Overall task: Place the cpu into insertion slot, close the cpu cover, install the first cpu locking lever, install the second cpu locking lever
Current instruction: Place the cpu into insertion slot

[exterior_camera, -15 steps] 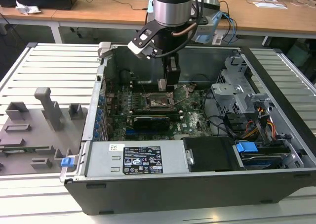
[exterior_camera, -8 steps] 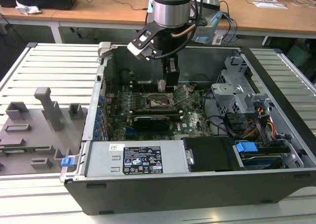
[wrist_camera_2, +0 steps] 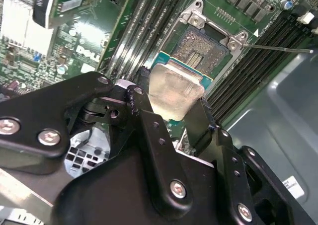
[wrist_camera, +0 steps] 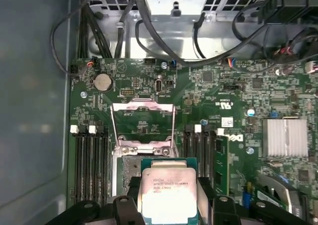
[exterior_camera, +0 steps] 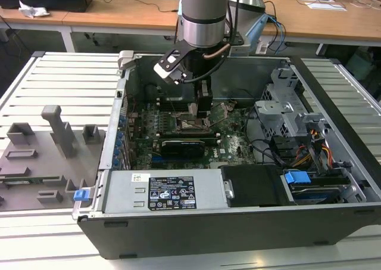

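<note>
Black jointed links of the gripper [wrist_camera_2: 171, 100] fill the near part of the second wrist view, and its two fingers [wrist_camera_2: 202, 119] are drawn in against opposite edges of the cpu [wrist_camera_2: 175, 90], which sits between the fingertips with its pale metal top facing away from the board. In the first wrist view the same hold shows from the other side: the gripper [wrist_camera: 168, 189] pinches the cpu [wrist_camera: 168, 194] flat and level, with a strip of its green edge showing just past the fingertips. Directly beneath the held chip and reaching a little beyond the fingertips lies the insertion slot [wrist_camera: 127, 169], its dark contact field uncovered [wrist_camera_2: 196, 53]; the chip overlaps the slot's nearer part, and whether it touches the socket cannot be told. Farther out from the fingertips the cpu cover [wrist_camera: 143, 127] is swung open past the slot's far edge. A thin metal rod [wrist_camera_2: 278, 48] juts sideways from one socket corner. Long memory slots [wrist_camera: 89, 158] run along both sides of the hand. In the exterior view the arm [exterior_camera: 202, 16] reaches down into the open computer case [exterior_camera: 333, 225], with the gripper [exterior_camera: 199, 110] low over the green motherboard [exterior_camera: 233, 142]
</note>
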You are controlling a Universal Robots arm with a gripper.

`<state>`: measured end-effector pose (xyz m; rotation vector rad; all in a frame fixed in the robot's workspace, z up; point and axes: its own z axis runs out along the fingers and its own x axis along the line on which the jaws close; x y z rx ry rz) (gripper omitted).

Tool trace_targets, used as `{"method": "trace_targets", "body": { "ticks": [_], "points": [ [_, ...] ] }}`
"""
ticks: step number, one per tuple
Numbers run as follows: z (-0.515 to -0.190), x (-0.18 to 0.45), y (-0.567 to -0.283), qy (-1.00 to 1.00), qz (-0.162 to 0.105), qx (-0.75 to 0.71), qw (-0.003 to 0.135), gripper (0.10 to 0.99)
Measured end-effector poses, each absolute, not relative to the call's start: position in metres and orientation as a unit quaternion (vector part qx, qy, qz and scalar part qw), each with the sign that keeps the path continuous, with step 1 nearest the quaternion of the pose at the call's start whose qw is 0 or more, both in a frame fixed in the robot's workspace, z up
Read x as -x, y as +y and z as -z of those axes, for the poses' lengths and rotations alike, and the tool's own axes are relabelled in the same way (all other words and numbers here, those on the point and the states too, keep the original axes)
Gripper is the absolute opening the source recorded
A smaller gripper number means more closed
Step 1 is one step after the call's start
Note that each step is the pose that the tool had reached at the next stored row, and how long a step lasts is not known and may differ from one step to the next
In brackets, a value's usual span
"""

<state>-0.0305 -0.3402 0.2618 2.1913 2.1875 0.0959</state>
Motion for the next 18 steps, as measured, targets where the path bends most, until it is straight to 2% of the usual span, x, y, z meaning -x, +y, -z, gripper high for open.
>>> {"method": "trace_targets", "body": {
  "ticks": [18],
  "points": [
    [-0.2508,0.0316,-0.3380,0.706,-0.032,-0.707,0.021,0.529]
  ]
}}
